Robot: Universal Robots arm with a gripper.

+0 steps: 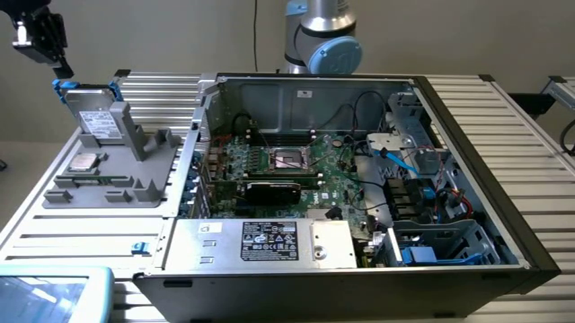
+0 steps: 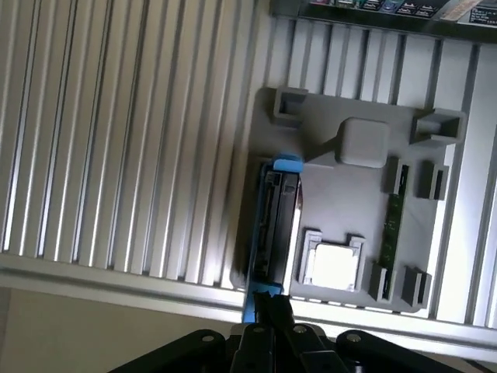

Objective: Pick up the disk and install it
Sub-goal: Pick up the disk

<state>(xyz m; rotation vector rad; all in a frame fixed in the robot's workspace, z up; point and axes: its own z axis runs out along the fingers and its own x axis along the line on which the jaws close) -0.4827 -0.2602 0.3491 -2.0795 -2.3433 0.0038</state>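
stage: early, pickup and install both undone | disk (image 1: 94,111): upright on edge in grey holder (image 1: 117,182), at the holder's corner farthest from the open computer case (image 1: 359,168) | claw (image 1: 63,69): pressed together, empty, just above the disk's blue end tab

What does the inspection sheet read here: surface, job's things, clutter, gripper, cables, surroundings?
Surface: slatted metal table carrying an open computer case and a grey fixture tray.
Job's things: disk standing on edge in the tray, not installed.
Clutter: processor chip and narrow green board in the tray.
Grippers: gripper shut, just above the disk's blue-tabbed end.
Cables: blue cable and black cables inside the case.
Surroundings: plain wall; arm base behind the case.
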